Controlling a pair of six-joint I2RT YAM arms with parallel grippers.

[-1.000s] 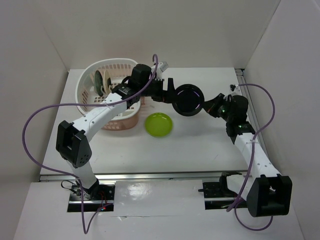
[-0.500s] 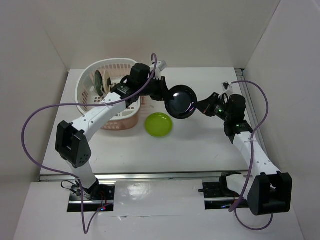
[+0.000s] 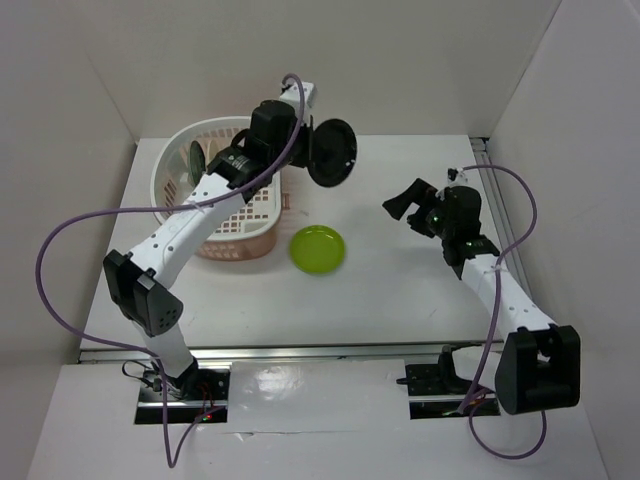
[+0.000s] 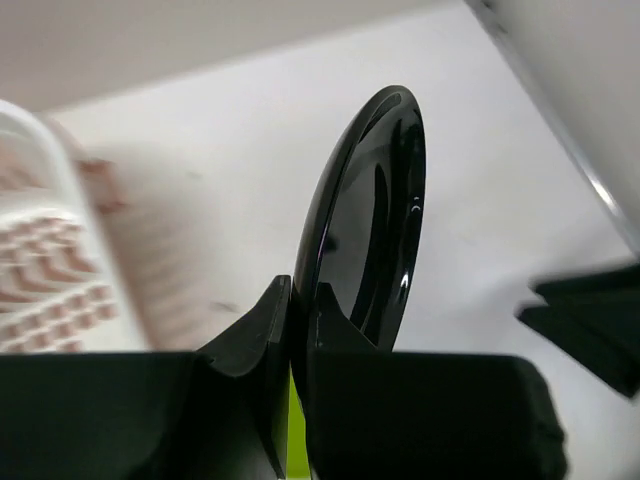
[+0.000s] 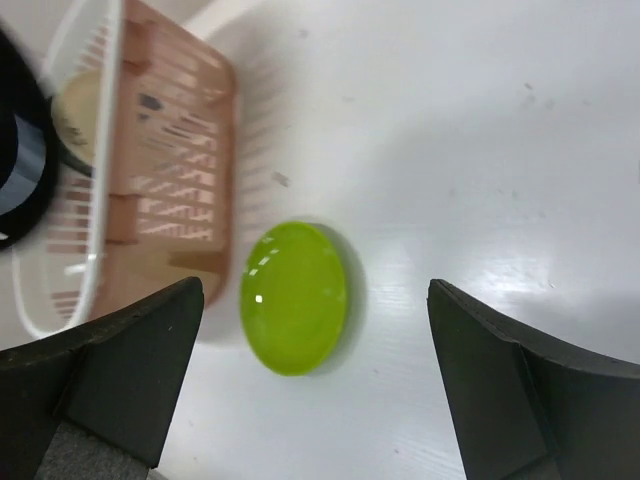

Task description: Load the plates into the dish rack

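Top external, left jaws took black plate (image 3: 331, 153) (right jaws parted)

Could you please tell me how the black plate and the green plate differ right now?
The black plate is glossy black; the green plate is bright lime. The black plate stands on edge, pinched at its rim by the left tool; the green plate lies flat on the table, ungripped. Both are small, round and not yet in the dish rack.
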